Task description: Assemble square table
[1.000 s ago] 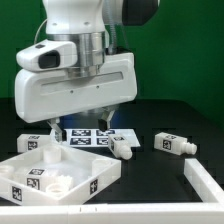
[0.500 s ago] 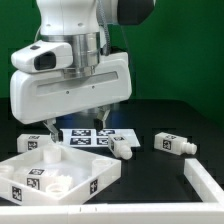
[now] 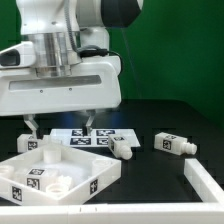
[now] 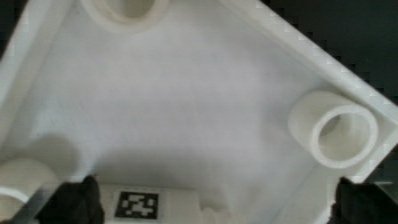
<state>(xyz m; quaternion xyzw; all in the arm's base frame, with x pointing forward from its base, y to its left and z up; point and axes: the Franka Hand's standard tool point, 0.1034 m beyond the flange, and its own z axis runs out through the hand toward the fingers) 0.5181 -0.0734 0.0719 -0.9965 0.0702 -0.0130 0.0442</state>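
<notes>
The square table's top lies at the front of the exterior view's left, a flat white tray shape with tags on its rim. My gripper hangs above its far side, open, with nothing between the fingers. In the wrist view the top fills the picture, with round sockets at its corners and a tagged leg lying inside it. The gripper is open over that leg. One white leg lies by the top, another leg further to the exterior view's right.
The marker board lies flat behind the top, under the gripper. A third tagged white block sits at the top's far left corner. A white bar stands at the front of the exterior view's right.
The arm has swung toward the exterior view's left, carrying the open gripper from over the marker board to over the top's far side. The parts have not moved.
</notes>
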